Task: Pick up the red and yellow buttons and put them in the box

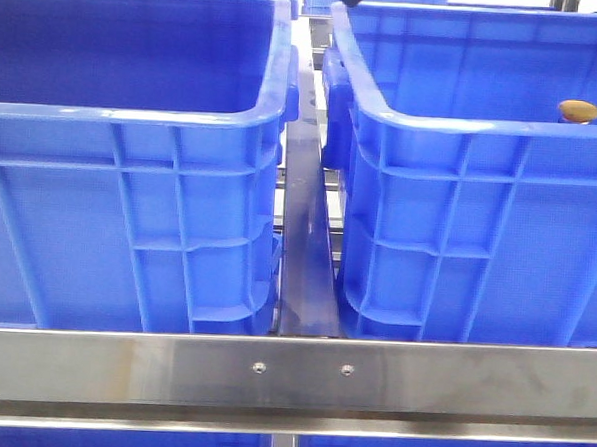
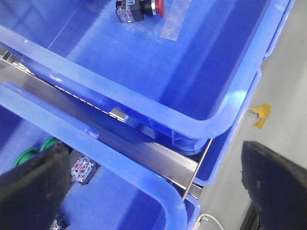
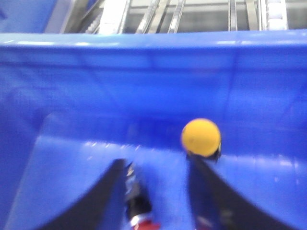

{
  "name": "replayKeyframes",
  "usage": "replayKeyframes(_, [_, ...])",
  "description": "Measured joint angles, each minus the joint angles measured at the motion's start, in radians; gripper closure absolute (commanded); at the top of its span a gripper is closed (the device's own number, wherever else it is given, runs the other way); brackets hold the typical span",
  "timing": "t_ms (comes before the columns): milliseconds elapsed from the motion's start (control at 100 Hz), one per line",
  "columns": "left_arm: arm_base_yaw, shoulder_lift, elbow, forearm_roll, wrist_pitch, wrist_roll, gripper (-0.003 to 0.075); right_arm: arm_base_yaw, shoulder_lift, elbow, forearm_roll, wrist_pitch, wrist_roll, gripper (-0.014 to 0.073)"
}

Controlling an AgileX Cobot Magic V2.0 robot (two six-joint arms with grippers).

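Yellow button (image 3: 201, 137) just ahead of right pincer (image 3: 158, 191), at one fingertip; jaws wide, empty. Left pincer (image 2: 153, 187) wide, over crate rim (image 2: 144, 179).

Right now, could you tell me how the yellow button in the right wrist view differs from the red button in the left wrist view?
The yellow button has a plain rounded yellow cap; the red button has a red cap on a black and grey body. The yellow button sits at the right gripper's fingertip; the red button lies far from the left gripper. Both lie inside blue crates.
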Motion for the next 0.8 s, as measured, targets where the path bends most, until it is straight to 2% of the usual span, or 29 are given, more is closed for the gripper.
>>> replayKeyframes(130, [0.0,0.0,0.0,0.0,0.0,0.0,0.0049,0.0,-0.131,0.106,0.0,-0.032,0.001,0.0664])
replayKeyframes(400, [0.0,0.0,0.0,0.0,0.0,-0.032,0.0051,0.0,-0.425,0.364,0.0,-0.114,0.002,0.0655])
replayKeyframes(540, [0.0,0.0,0.0,0.0,0.0,-0.057,0.0094,0.0,-0.589,0.499,0.0,-0.159,0.002,0.0655])
replayKeyframes(680, [0.0,0.0,0.0,0.0,0.0,-0.075,0.0209,0.0,-0.77,0.618,0.0,-0.166,0.002,0.0655])
replayKeyframes(800, [0.0,0.0,0.0,-0.002,0.0,-0.077,0.0405,0.0,-0.935,0.703,0.0,-0.168,0.002,0.0655])
